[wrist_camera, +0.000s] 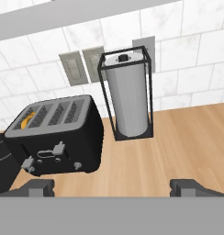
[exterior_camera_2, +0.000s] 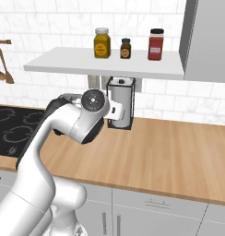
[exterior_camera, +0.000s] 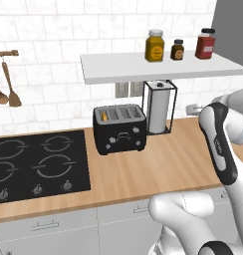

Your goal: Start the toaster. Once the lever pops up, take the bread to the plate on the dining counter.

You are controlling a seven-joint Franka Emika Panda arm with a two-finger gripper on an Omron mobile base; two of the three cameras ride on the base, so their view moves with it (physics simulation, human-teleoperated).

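While the pincer (wrist_camera: 113, 187) is held spread wide and empty, well short of the toaster (exterior_camera: 120, 128) on the counter (exterior_camera: 158, 169), bread (wrist_camera: 29, 119) is seen in the end slot. Likely light, stiff, crumbly; top crust edge to be pinched gently, approx. upright.

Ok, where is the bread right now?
The bread sits in the leftmost slot of the toaster in the left base view, on the wood worktop between the stovetop and the paper towel holder.
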